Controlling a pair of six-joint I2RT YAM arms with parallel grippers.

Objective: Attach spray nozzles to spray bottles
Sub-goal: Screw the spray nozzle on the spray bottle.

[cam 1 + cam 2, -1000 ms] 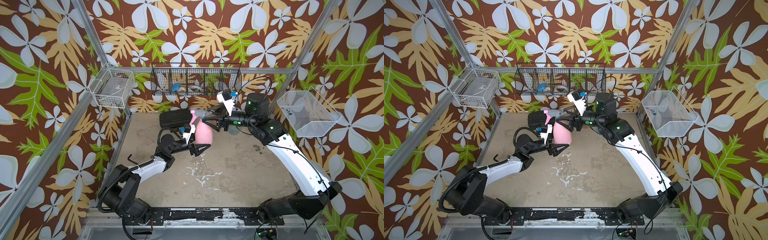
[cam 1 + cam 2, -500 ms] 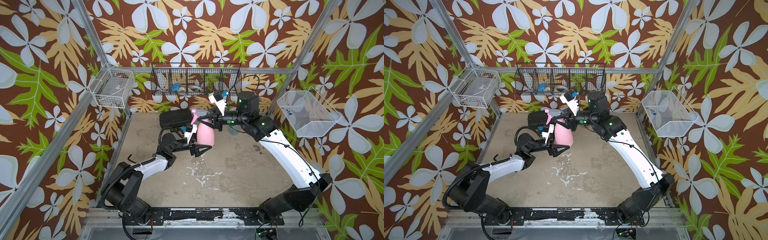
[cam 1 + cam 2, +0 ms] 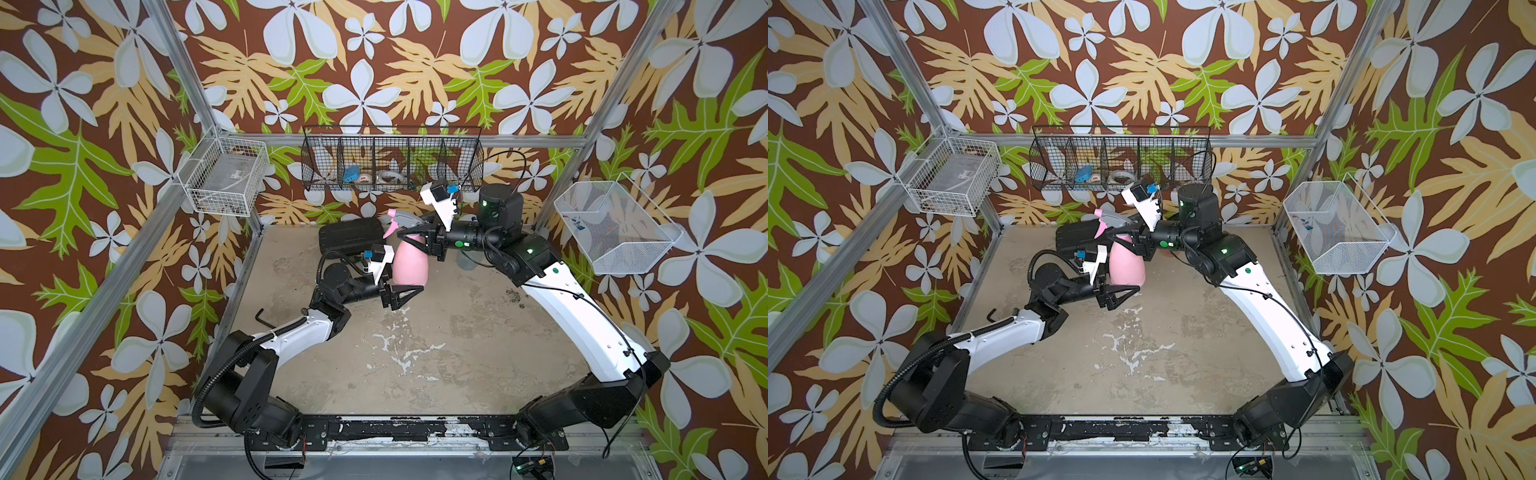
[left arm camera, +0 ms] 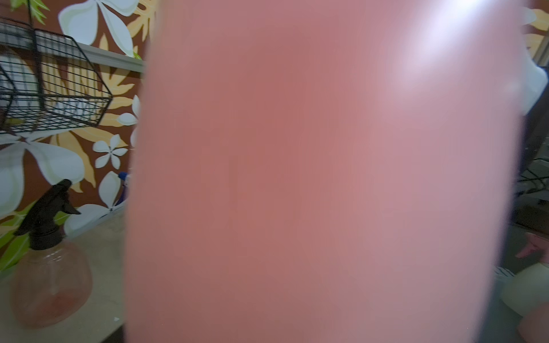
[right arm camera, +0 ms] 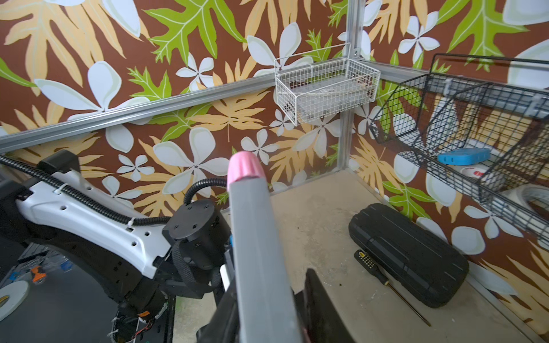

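Observation:
The opaque pink cone-shaped spray bottle [image 3: 409, 266] [image 3: 1126, 266] is held upright above the table and fills the left wrist view [image 4: 297, 178]. My left gripper [image 3: 405, 291] [image 3: 1116, 293] is wide open around its base, with the far finger hidden behind it. A grey-and-pink spray nozzle [image 3: 402, 219] [image 3: 1112, 218] [image 5: 252, 237] sits on the bottle's neck. My right gripper [image 3: 420, 239] [image 3: 1128, 240] [image 5: 267, 314] is shut on that nozzle's grey body. A translucent orange-red bottle [image 4: 50, 282] stands nearby with a black nozzle [image 4: 47, 213] on top.
A flat black ribbed case [image 3: 351, 239] [image 5: 407, 255] lies behind the pink bottle, with a screwdriver [image 5: 386, 282] beside it. A black wire basket [image 3: 392, 162] hangs on the back wall and white baskets [image 3: 226, 174] [image 3: 611, 228] on both sides. An Allen key [image 3: 262, 320] lies at the left edge.
My right gripper, open beside the bottle top a second ago, has moved left and shut on the grey-and-pink nozzle. The left gripper and the bottle have stayed in place.

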